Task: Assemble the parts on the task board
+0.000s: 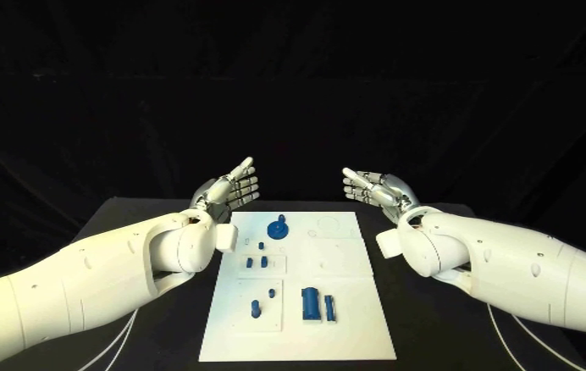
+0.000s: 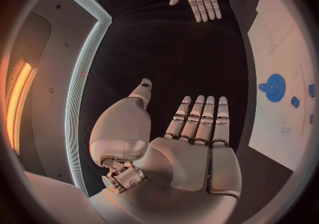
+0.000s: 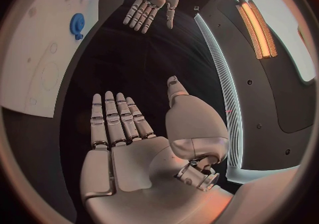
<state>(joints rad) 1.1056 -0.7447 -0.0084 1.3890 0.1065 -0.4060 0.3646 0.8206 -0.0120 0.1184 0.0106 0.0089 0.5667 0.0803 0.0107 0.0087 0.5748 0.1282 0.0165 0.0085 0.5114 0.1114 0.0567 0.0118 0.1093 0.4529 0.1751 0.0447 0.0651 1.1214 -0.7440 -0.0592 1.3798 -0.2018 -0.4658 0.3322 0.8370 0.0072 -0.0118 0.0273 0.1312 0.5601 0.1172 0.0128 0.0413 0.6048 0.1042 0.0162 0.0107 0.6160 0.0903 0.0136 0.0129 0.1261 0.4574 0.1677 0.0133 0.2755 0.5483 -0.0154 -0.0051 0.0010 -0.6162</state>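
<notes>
our left hand and right hand hover beyond the task board, fingers spread, holding nothing. the blue gear stands on the board; other blue parts lie there, so we can't judge progress.

The scene is dim, its background nearly black, while the white task board reads bright and evenly lit. Both wrist views bend straight edges strongly toward the circle's rim. Warm orange light strips glow there, slightly glaring.
</notes>
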